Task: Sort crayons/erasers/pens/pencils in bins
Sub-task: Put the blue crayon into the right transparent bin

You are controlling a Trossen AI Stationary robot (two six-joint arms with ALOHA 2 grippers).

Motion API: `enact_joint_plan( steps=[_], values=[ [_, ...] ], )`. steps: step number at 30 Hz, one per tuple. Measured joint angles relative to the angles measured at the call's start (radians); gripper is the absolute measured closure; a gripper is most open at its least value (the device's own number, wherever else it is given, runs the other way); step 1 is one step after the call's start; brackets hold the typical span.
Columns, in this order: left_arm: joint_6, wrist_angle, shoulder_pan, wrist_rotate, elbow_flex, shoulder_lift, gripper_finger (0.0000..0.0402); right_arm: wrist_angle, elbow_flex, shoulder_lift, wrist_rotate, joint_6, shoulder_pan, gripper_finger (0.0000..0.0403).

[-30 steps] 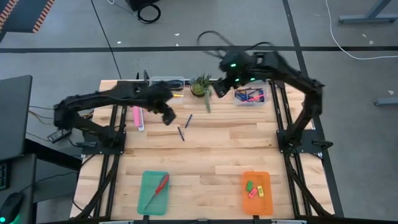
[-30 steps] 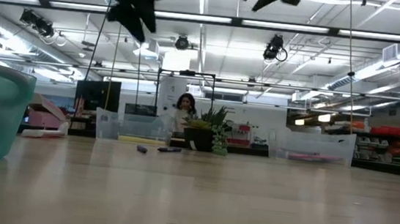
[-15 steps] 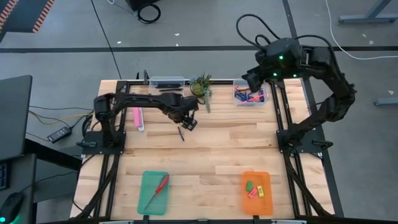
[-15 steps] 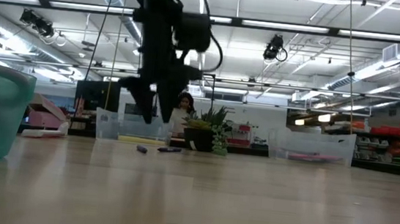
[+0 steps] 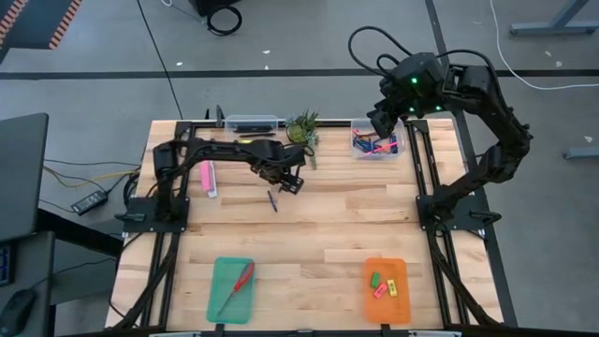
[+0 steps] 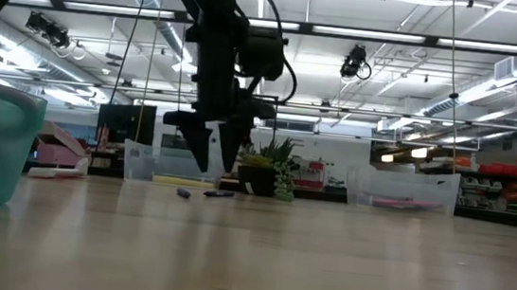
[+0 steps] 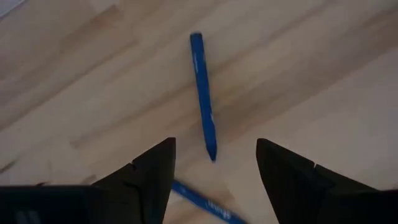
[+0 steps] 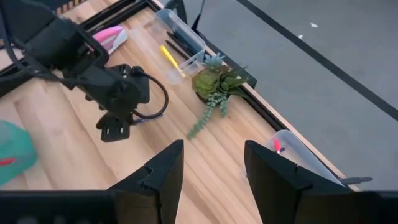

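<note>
I see blue pens (image 7: pixel 203 96) on the pale striped-grain wooden table (image 5: pixel 318 225), a teal-green tray (image 5: pixel 231 290), an orange tray (image 5: pixel 398 309) with green, yellow and pink-red erasers (image 5: pixel 383 284), black arms.

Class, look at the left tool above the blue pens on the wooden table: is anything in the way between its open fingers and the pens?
Nothing visible: the left tool hangs open directly over the slim blue pens, with only bare wooden table between them.
</note>
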State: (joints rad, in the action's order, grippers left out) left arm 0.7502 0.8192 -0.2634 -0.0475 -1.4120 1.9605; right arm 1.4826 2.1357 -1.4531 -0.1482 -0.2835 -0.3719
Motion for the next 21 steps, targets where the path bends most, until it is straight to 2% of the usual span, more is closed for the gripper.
enact_joint_plan(
  steps=[10, 21],
  values=[
    [-0.059, 0.035, -0.015, -0.020, -0.011, 0.073, 0.0175, -0.005, 0.000, -0.005, 0.000, -0.039, -0.008, 0.0228],
    [-0.056, -0.018, -0.008, -0.002, -0.010, 0.092, 0.0226, -0.010, 0.000, -0.005, 0.000, -0.051, -0.007, 0.0228]
  ],
)
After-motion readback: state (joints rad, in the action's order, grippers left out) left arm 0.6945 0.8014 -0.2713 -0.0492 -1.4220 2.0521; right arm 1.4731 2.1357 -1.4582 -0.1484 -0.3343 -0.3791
